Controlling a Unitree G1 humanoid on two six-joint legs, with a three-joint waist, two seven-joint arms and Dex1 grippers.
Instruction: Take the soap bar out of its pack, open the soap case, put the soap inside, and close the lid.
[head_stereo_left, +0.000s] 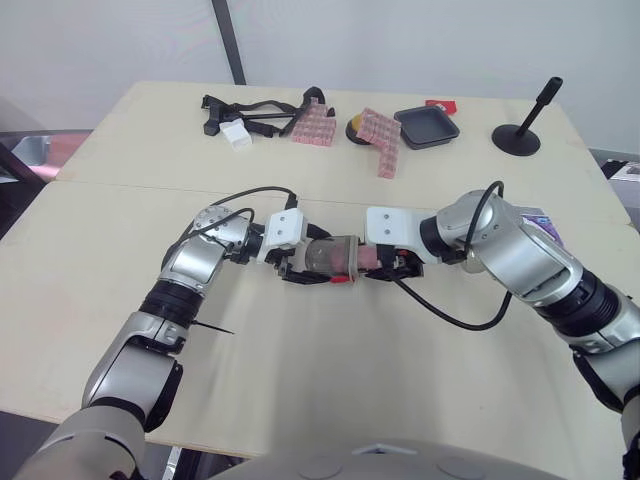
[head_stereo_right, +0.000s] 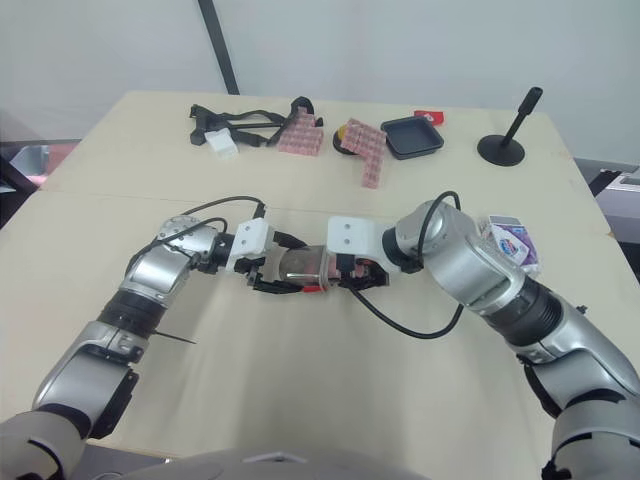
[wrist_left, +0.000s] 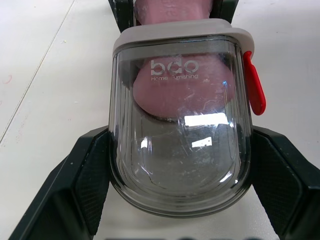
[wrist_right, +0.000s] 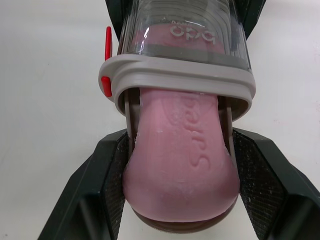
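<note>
Soap case (head_stereo_left: 335, 256) is just above the table (head_stereo_left: 330, 400) near the middle, lying sideways between both arms. I've got the left gripper (wrist_left: 180, 135) closed on its clear cover (wrist_left: 175, 165), one black finger (wrist_left: 85, 195) pressed to each side of the dome. Red latch (wrist_left: 254, 90) sticks out at the cover's grey rim (wrist_right: 180, 80).

Soap bar (wrist_right: 180, 170) is pink with raised lettering. It's partly inside the case: one end shows through the clear cover in the left wrist view, the other end pokes out past the rim on a brown tray (wrist_right: 180, 226). Right gripper (wrist_right: 181, 137) is clamped on that outer end, fingers (wrist_right: 107, 190) tight on either side of the bar and tray. So both claws are holding, facing each other across the case. Lid not closed.

Far side of the table, well apart from the case:
- black straps (head_stereo_left: 250, 108)
- two pink patterned pads (head_stereo_left: 312, 125) (head_stereo_left: 381, 140)
- black square dish (head_stereo_left: 427, 127)
- black stand (head_stereo_left: 520, 130)

Purple-and-white packet (head_stereo_right: 512, 243) lies by the right forearm, partly hidden. I can't tell if it's opened.
</note>
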